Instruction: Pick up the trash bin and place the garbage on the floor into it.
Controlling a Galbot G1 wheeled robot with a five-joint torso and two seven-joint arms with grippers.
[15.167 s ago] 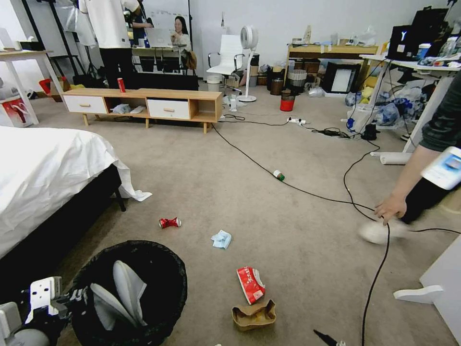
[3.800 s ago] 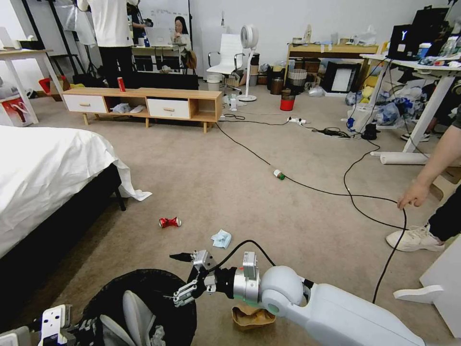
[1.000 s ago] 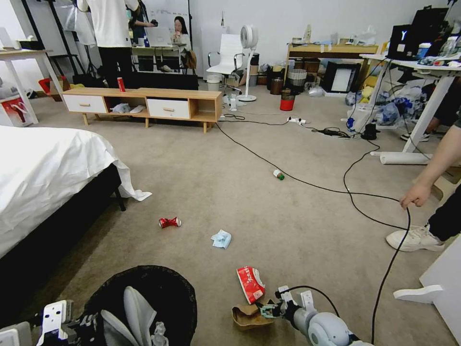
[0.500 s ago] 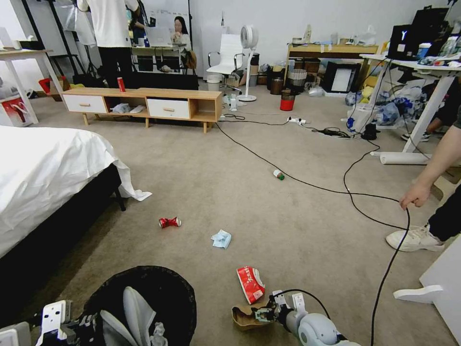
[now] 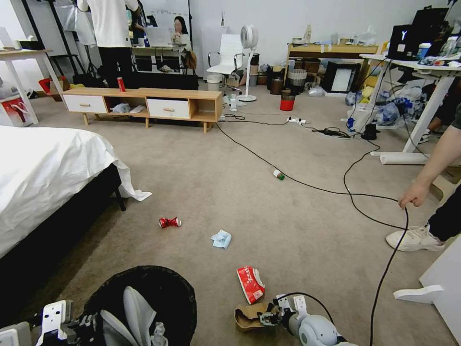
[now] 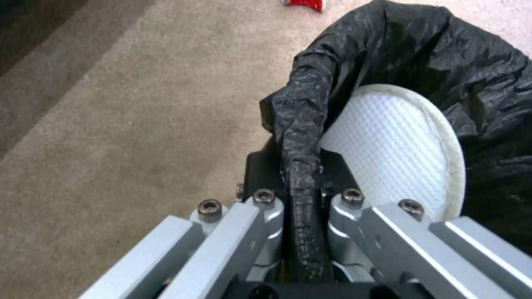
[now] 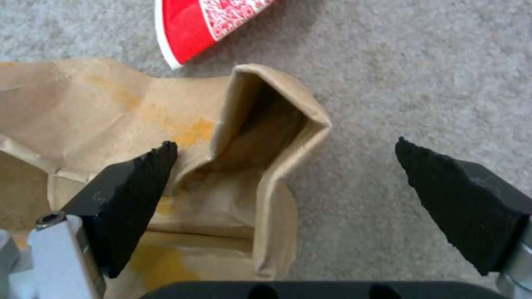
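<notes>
The right gripper (image 7: 285, 166) has been brought down from over the round black wire-mesh trash bin (image 5: 144, 302) to the crumpled brown paper bag (image 5: 252, 315) on the beige carpet floor (image 5: 288, 226). So the bag is judged next to be grabbed.

In the right wrist view, the fingers are seen wide open, a folded corner of the bag between them. In the left wrist view, the left gripper (image 6: 302, 216) is seen clamped on the bin's rim.

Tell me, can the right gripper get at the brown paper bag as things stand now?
Probably yes. The right gripper is open low over the carpet, and a raised fold of the brown paper bag stands between its fingers, with nothing in the way.
</notes>
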